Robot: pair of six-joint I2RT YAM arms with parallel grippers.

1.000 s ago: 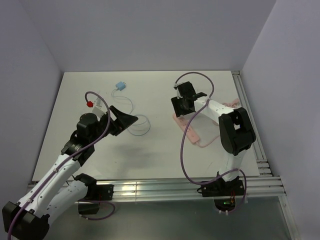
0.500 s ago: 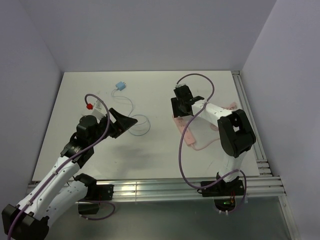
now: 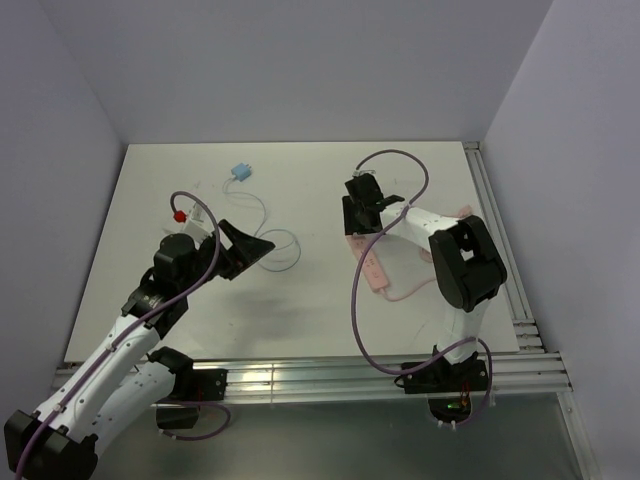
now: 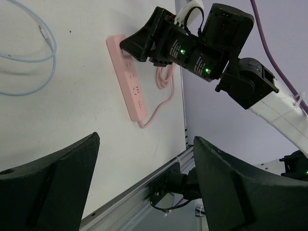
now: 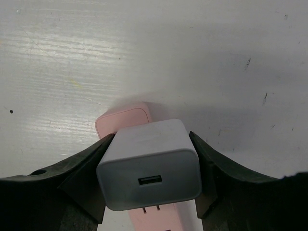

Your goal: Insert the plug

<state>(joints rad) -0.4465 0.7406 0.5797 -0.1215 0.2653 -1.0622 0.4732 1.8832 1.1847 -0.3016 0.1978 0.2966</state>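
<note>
The white plug [image 5: 147, 144] is clamped between the fingers of the right end effector [image 5: 151, 182], which are closed on its sides; its USB port faces the wrist camera and two slots of the pink strip still show bare at its lower edge, so it does not look seated yet. Compared with a second ago, this end effector [image 3: 362, 203] sits slightly lower, right over the far end of the pink power strip [image 3: 368, 265], and the strip's near end lies swung a little toward the arm's base. That suggests the alignment step is nearly finished and the press into a socket remains. The left end effector [image 3: 245, 245] is much as it was, spread wide and empty, hanging above the pale blue cable [image 3: 282, 250], whose blue adapter [image 3: 240, 171] lies well apart near the back. The surface [image 3: 300, 170] is plain white, edged by metal rails [image 3: 330, 380], with pale lavender walls on three sides.
</note>
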